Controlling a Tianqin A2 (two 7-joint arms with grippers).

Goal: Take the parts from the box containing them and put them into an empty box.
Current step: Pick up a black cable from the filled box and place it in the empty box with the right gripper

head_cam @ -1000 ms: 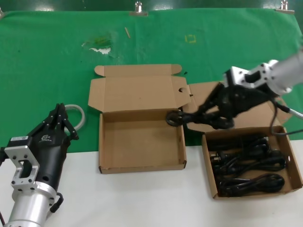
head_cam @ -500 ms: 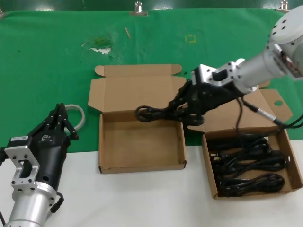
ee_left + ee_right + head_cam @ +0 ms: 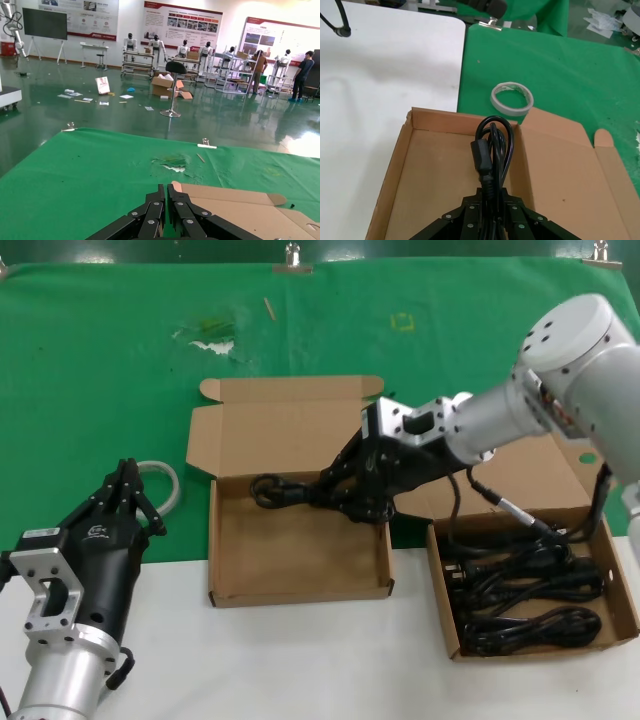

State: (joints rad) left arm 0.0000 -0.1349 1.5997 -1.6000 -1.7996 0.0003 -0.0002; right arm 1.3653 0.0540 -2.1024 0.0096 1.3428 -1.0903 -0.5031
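Note:
My right gripper (image 3: 340, 492) is shut on a coiled black cable bundle (image 3: 283, 490) and holds it over the back of the empty box (image 3: 300, 590), just above the floor. In the right wrist view the bundle (image 3: 491, 155) sticks out from my gripper (image 3: 492, 196) over the bare box floor (image 3: 435, 190). The box containing the parts (image 3: 620, 615) stands at the right with several black cable bundles (image 3: 530, 590) in it. My left gripper (image 3: 127, 490) is shut and idle at the lower left; in its own view its fingers (image 3: 168, 196) are together.
A roll of clear tape (image 3: 160, 480) lies on the green cloth left of the empty box, also in the right wrist view (image 3: 512, 98). The empty box's lid (image 3: 290, 430) stands open at the back. The white table front (image 3: 300, 660) lies below.
My right gripper has carried the cable bundle leftward from the box's right wall to over the back middle of the empty box. The left arm has not moved.

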